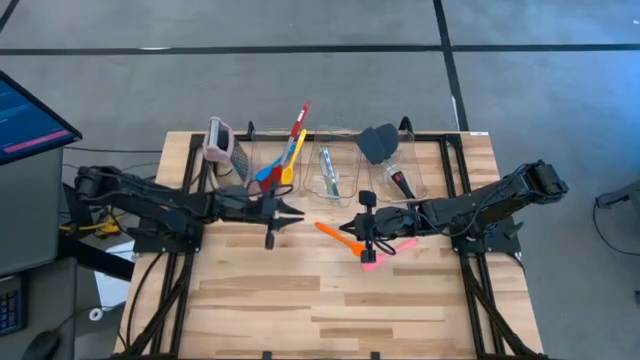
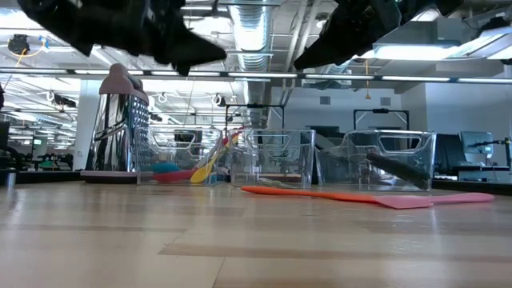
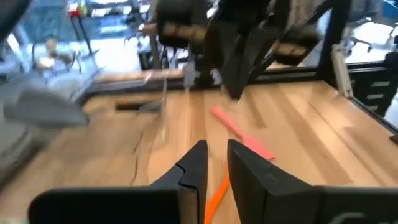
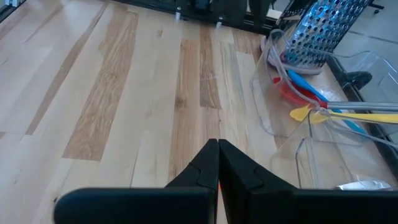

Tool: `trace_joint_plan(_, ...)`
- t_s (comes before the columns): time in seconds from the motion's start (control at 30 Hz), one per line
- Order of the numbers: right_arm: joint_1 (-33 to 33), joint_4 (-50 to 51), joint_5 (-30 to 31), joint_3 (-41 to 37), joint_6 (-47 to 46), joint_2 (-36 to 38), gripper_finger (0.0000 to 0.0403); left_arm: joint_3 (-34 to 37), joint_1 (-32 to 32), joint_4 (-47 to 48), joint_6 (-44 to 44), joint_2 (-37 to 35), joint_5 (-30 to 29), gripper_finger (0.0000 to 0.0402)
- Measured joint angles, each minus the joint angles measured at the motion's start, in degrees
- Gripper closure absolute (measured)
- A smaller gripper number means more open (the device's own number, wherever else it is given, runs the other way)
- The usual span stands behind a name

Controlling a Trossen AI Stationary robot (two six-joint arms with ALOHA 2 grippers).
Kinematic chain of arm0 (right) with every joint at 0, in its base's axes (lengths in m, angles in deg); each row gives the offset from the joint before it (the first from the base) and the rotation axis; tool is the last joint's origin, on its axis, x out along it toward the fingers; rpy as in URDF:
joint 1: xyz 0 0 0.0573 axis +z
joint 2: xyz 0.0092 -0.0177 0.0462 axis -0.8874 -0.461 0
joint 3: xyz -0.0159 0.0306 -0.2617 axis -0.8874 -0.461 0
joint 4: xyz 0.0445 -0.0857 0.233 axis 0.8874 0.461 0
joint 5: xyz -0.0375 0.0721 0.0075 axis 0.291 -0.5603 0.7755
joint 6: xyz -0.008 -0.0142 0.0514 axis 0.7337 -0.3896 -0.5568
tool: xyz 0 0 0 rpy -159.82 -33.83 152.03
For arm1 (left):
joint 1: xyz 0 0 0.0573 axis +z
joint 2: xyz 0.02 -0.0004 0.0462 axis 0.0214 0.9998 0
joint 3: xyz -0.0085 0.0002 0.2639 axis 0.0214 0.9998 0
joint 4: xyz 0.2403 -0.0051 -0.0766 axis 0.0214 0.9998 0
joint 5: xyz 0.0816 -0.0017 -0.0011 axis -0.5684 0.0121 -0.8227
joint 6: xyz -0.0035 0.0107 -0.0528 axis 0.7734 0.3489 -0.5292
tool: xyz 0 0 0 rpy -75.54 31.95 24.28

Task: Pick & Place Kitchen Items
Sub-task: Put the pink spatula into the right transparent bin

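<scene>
An orange utensil (image 1: 333, 234) and a pink spatula lie flat on the table's middle. My left gripper (image 1: 296, 212) hangs well above the wood just left of the orange utensil's end, its fingers (image 3: 198, 163) a narrow gap apart with nothing between them. My right gripper (image 1: 344, 227) hovers over the orange utensil, shut and empty (image 4: 217, 150). Red, blue and yellow spoons (image 1: 282, 158) stand in the left clear bin. A clear-teal tool (image 1: 328, 172) lies in the middle one. A black spatula (image 1: 378, 143) with a little red on its handle is in the right one.
Three clear bins (image 2: 276, 156) stand in a row along the far edge, with a pink-topped metal grater (image 1: 220, 143) to their left. Black frame rails (image 1: 455, 190) run along the table's sides. The near half of the wooden top (image 1: 330, 300) holds nothing.
</scene>
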Motion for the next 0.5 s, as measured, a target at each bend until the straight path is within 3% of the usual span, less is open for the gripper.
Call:
trace_joint_plan(0.2,-0.02,0.0,0.0,0.0,0.0,0.0,0.0402,2.88,-0.57,-4.4,-6.45,0.34,0.02,0.0367)
trace_joint_plan(0.5,-0.07,0.0,0.0,0.0,0.02,0.0,0.0402,3.45,-4.5,-7.15,-6.59,0.32,0.03,0.0383)
